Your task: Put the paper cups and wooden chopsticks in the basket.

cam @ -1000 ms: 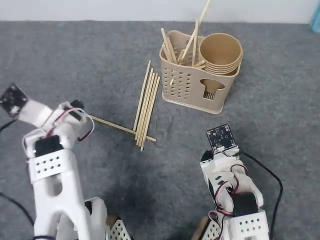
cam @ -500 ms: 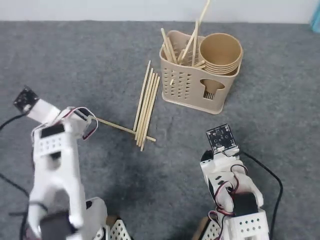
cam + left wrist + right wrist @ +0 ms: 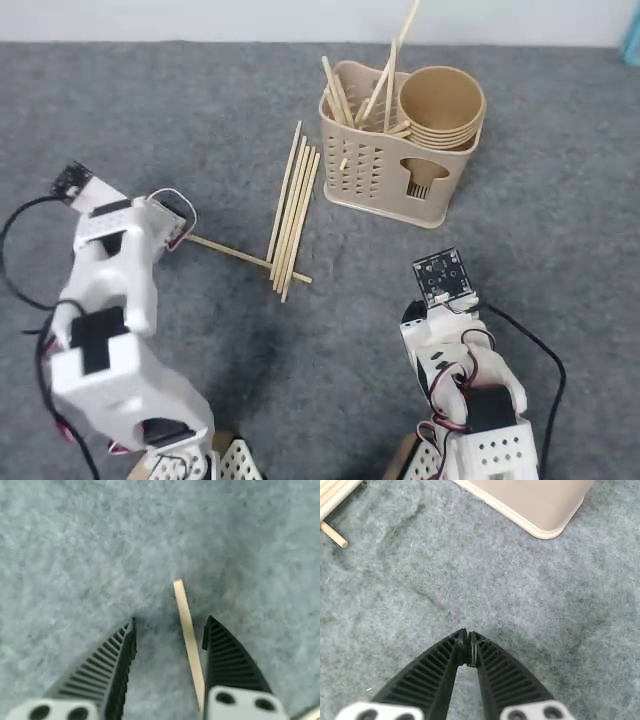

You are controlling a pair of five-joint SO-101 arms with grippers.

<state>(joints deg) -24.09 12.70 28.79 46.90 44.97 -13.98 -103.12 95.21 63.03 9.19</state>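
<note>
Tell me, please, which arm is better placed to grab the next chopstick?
Left. The left gripper is open astride the crosswise chopstick; the right gripper is shut over carpet, apart from the basket.

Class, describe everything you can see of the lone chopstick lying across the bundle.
The lone chopstick is a thin, straight, pale wooden stick lying flat on the grey carpet, slanted across the near end of the bundle; which lies on top is unclear. Its other end sits between the open fingers of the left tool, close beside one finger, not gripped.

Soft even overhead light; faint shadows
</note>
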